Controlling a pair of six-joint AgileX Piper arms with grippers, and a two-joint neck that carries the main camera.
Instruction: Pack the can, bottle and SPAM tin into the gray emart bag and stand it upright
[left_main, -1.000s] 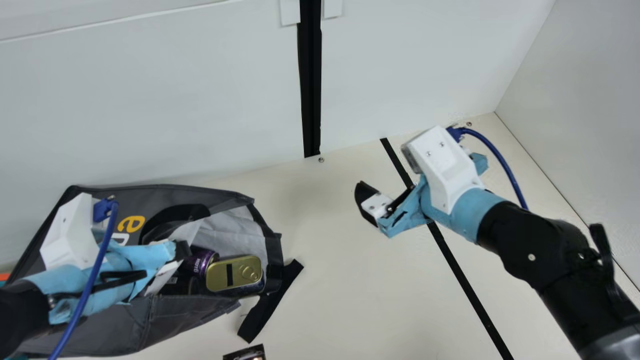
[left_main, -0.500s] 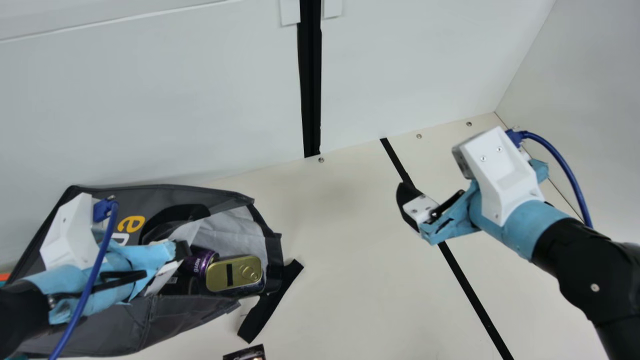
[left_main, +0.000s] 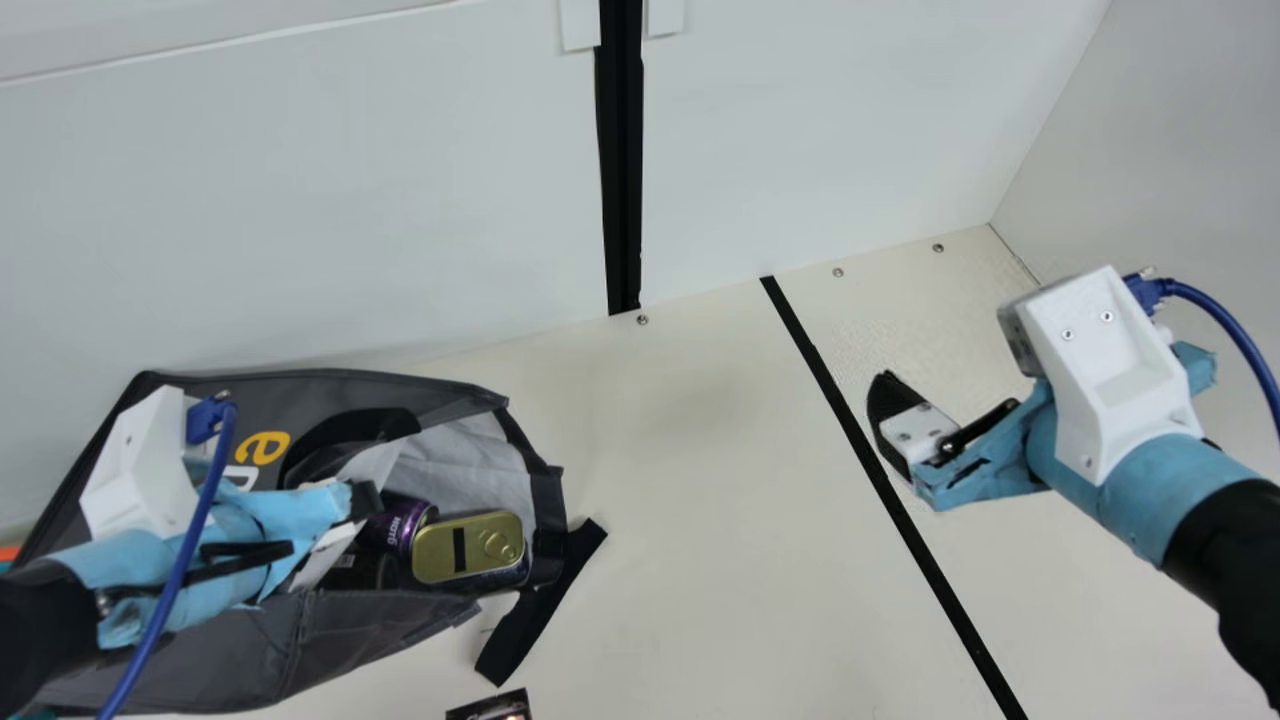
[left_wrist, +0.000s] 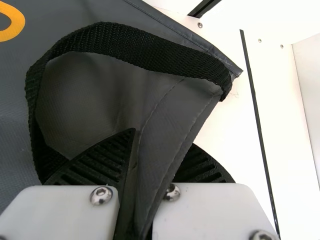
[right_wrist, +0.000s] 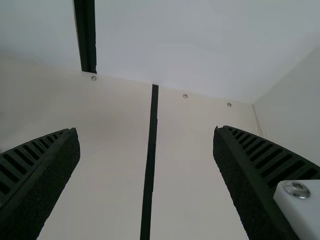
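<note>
The gray emart bag lies on its side at the main view's left, mouth toward the middle. Inside the mouth are the purple can and, against it, the gold-ended SPAM tin. A dark object beside them may be the bottle. My left gripper is at the mouth; in the left wrist view that gripper is shut on a fold of the bag, beside a black strap handle. My right gripper hangs over the table's right part; in the right wrist view the gripper is open and holds nothing.
A black strap sticks out from the bag onto the cream table. A small dark item shows at the main view's bottom edge. White walls stand behind and at the right.
My right arm has moved to the right, away from the bag. The left arm, the bag and its contents have kept still.
</note>
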